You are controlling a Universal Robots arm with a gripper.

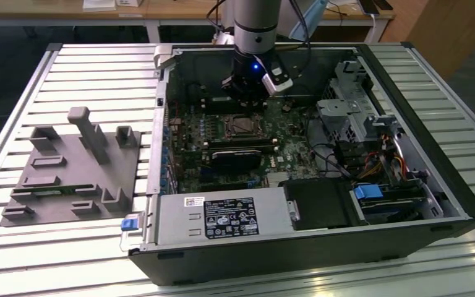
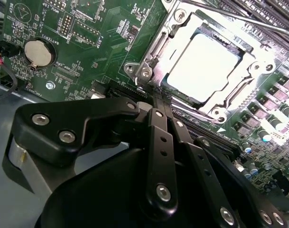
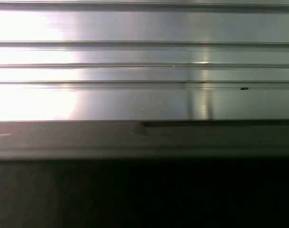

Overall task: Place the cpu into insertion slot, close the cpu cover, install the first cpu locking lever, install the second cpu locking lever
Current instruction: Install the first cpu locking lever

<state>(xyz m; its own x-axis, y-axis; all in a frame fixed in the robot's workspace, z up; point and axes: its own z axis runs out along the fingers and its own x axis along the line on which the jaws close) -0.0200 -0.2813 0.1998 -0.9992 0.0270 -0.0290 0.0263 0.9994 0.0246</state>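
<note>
green board [image 2: 87, 42]; silver cpu [image 2: 203, 66] seated, cpu cover [image 2: 153, 52] closed.

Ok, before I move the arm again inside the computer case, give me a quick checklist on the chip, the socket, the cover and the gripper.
1. Chip lies in the socket: ok, its bright metal top sits flat inside the frame in the second wrist view.
2. Cover down over the chip: ok, the silvery frame lies around the chip's edges.
3. Locking levers latched: cannot tell; a thin rod runs along one side of the socket, its end out of frame.
4. Gripper clear of the chip: ok, its tips sit beside the socket's corner, nothing between them.
5. Gripper above the circuit board, near the socket: ok.
</note>
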